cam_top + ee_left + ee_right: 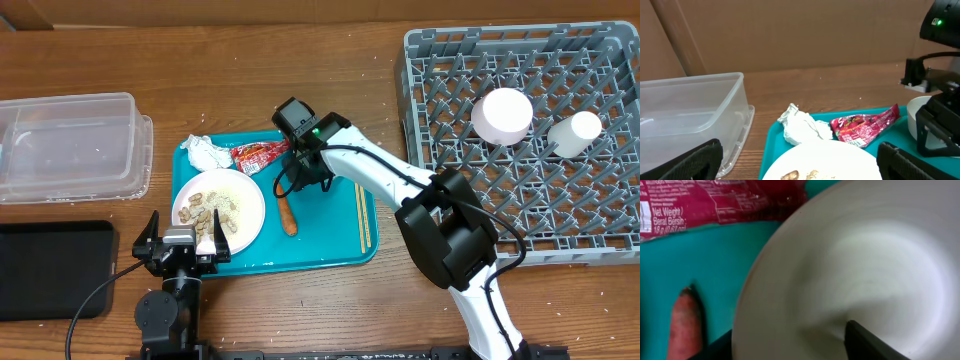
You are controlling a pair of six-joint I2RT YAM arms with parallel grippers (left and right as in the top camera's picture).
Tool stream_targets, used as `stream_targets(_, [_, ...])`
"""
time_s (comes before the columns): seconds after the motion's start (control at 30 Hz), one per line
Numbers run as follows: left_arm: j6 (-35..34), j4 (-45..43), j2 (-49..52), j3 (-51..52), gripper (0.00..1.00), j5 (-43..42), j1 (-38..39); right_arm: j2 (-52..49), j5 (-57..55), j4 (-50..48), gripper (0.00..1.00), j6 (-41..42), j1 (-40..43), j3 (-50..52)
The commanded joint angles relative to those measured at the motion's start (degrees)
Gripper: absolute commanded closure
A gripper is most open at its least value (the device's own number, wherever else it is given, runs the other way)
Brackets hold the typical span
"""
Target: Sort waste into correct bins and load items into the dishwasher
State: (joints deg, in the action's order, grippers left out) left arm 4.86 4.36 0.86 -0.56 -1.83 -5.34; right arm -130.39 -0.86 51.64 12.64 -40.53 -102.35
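On the teal tray [340, 250] lie a crumpled napkin [205, 152], a red wrapper [258, 155], an orange stick [288, 212], chopsticks [363, 215] and a white plate [245, 200] holding beige scraps [210, 205]. My right gripper [787, 332] hangs over a white bowl [855, 255], one finger inside it and the other outside the rim, with a gap still showing. My left gripper [802, 162] stands wide open at the plate's [825, 160] near edge, holding nothing. The grey dish rack [450, 60] carries an upturned bowl [502, 115] and a cup [575, 132].
A clear plastic tub [70, 145] sits at the far left, with a flat black tray [55, 270] in front of it. Cardboard walls close off the back of the wooden table [300, 60].
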Motion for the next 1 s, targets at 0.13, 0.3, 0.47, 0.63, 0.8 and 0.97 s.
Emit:
stream_targets(0.13, [-0.15,0.04,-0.59,0.26,0.0,0.35,-0.37,0.85,0.07,2.75,0.69,2.38,0.0,-2.58])
stream_targets(0.3, [-0.17,0.04,-0.59,0.26,0.0,0.35,-0.37,3.3,0.07,7.43,0.82,2.38,0.0,-7.45])
stream_targets(0.47, [-0.15,0.04,-0.59,0.26,0.0,0.35,-0.37,7.61,-0.17,12.22,0.96,2.36,0.85,-13.64])
stream_targets(0.63, [-0.17,0.04,-0.59,0.26,0.0,0.35,-0.37,11.89,-0.59,15.47,0.96,2.36,3.45,-17.53])
stream_targets(0.8, [-0.15,0.04,-0.59,0.26,0.0,0.35,-0.37,18.05,-0.52,17.51,0.96,2.38,10.27,-17.68])
stream_targets(0.97, [-0.15,0.04,-0.59,0.26,0.0,0.35,-0.37,23.69,5.99,18.4,0.96,2.32,24.83,-17.68])
